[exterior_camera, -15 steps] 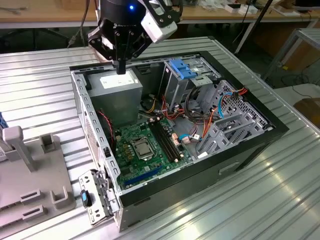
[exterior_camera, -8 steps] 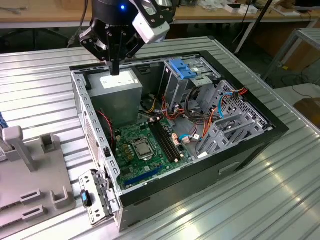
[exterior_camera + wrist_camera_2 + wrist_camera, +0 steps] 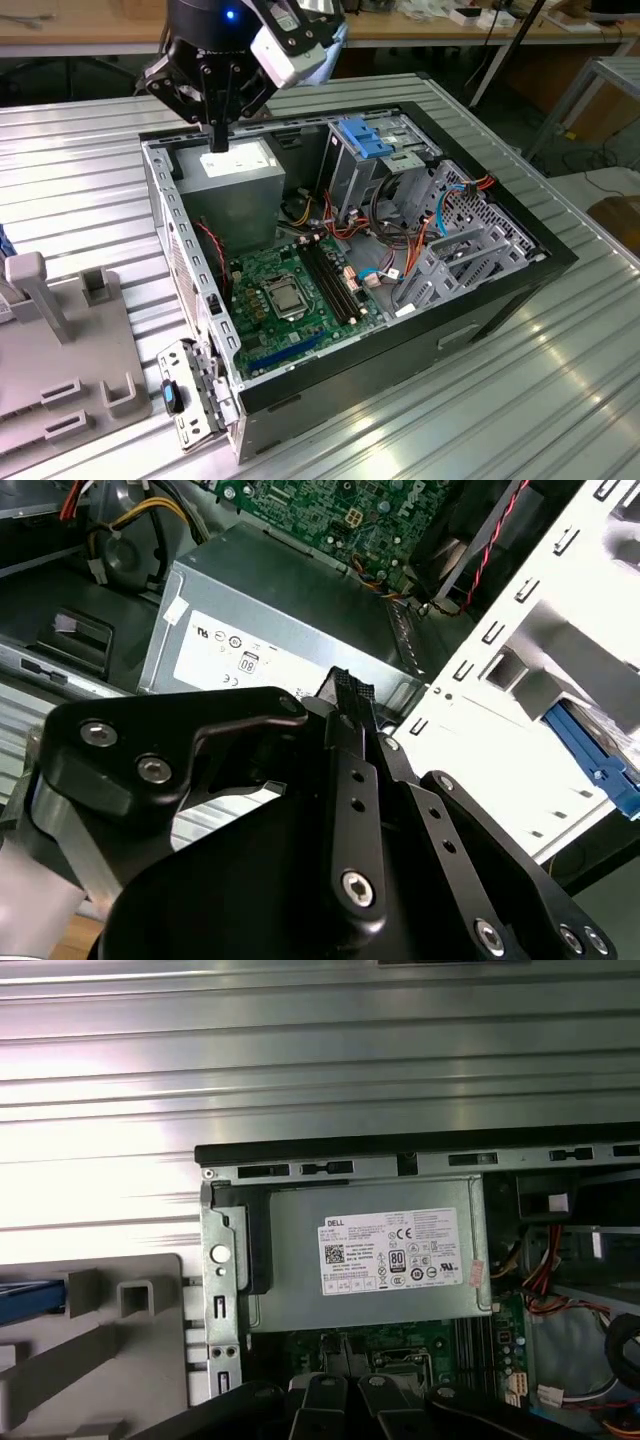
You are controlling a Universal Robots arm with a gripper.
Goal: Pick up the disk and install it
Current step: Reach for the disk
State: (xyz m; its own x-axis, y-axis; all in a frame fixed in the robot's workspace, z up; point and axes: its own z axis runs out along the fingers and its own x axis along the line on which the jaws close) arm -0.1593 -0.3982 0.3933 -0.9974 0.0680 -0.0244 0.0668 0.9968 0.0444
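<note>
My gripper [image 3: 218, 137] hangs over the back corner of the open computer case [image 3: 520, 285], just above the grey power supply [image 3: 240, 172]. Its black fingers [image 3: 350, 695] are pressed together with nothing between them, and their bases also show in the first wrist view [image 3: 345, 1400]. The disk shows as a bright blue rail [image 3: 25, 1300] resting on the grey fixture [image 3: 110, 1360] beside the case. In the second wrist view its blue edge [image 3: 592, 755] lies beyond the case's slotted wall [image 3: 520, 630]. The gripper is well apart from it.
Inside the case are the green motherboard [image 3: 290, 295], red and orange cables [image 3: 400, 235] and a drive cage with a light blue ribbed bracket [image 3: 362, 137]. The grey fixture [image 3: 60, 350] stands at the exterior view's left on the ribbed metal table [image 3: 500, 420].
</note>
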